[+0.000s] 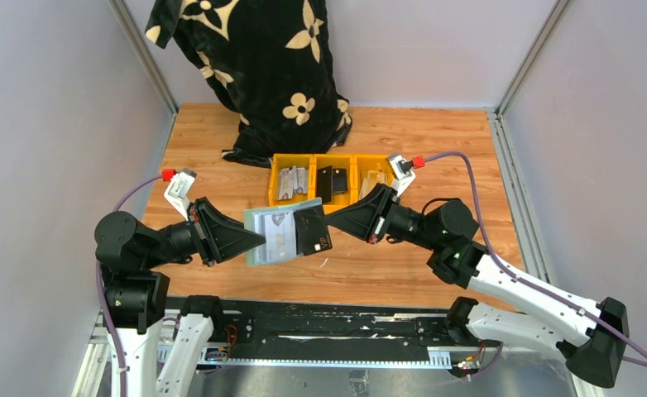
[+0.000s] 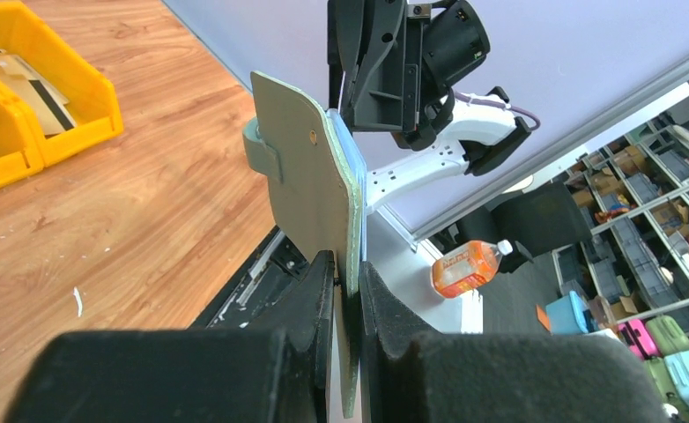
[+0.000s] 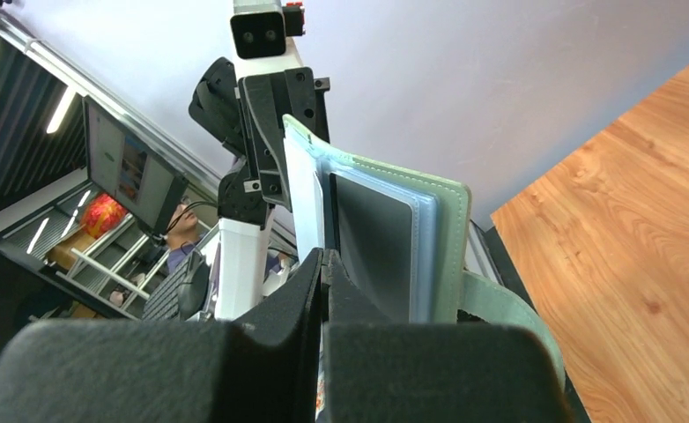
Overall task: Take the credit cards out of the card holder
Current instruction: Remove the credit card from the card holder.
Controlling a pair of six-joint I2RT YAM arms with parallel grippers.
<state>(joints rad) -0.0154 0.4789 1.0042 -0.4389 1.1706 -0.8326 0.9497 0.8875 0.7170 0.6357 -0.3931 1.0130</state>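
Sage-green card holder [image 1: 269,236] hangs open in the air over the near middle of the worktop [image 1: 436,141], in front of the yellow bins [image 1: 274,175]. The left gripper [image 1: 256,240] is clamped narrowly on its left edge. The right gripper [image 1: 333,222] is fully closed at the right edge of a black credit card [image 1: 312,230] lying on the open holder; whether it pinches the card I cannot tell.

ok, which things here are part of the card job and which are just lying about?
Job: card holder, clamped in left gripper; black card, pinched by right gripper; cards already in the yellow bins.
Lying about: floral blanket; orange bottle in the background.
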